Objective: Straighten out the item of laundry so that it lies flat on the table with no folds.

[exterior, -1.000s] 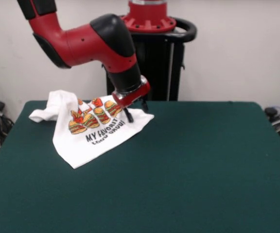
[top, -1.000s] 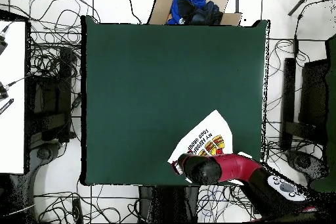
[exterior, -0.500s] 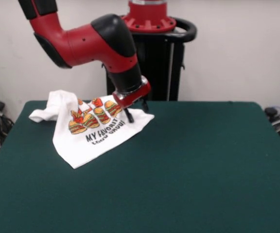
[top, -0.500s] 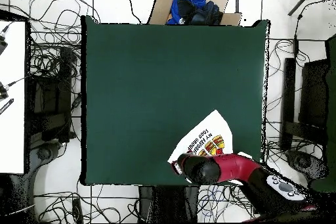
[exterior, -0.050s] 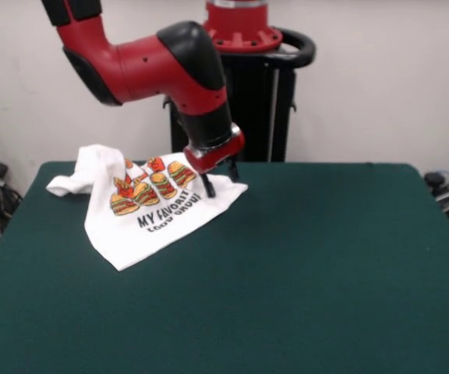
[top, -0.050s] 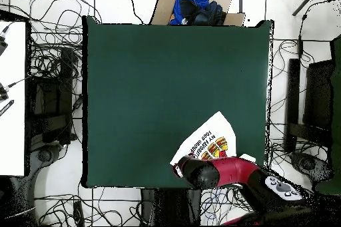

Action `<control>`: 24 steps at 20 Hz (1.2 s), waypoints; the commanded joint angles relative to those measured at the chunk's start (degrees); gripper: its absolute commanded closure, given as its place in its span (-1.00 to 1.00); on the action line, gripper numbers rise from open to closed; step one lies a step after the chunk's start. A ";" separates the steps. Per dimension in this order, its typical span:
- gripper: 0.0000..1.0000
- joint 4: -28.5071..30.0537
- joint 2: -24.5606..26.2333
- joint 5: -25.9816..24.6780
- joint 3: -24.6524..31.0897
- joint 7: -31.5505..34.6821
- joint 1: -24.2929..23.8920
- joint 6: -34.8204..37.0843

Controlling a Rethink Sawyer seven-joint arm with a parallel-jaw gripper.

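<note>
Clearly, the small white T-shirt (exterior, -0.050s: 150, 210) printed with burgers and black text is seen bunched in a folded diamond directly under and beside the gripper (exterior, -0.050s: 218, 181), near one corner of the large dark green felt table (exterior, -0.050s: 310, 273). The two black fingers are parted and pressed onto the shirt's corner, with no cloth pinched between them. Compared with one second ago, the red and black arm (exterior, -0.050s: 158, 66) has shifted slightly above the still gripper; the shirt itself is unchanged. Straightening is therefore judged barely started.
</note>
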 commanded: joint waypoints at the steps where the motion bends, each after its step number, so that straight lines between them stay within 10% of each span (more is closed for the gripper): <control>1: -1.00 -7.24 3.80 0.36 -5.03 13.30 4.66 -6.41; 24: -1.00 -7.00 5.89 2.87 -8.40 12.68 7.82 -12.11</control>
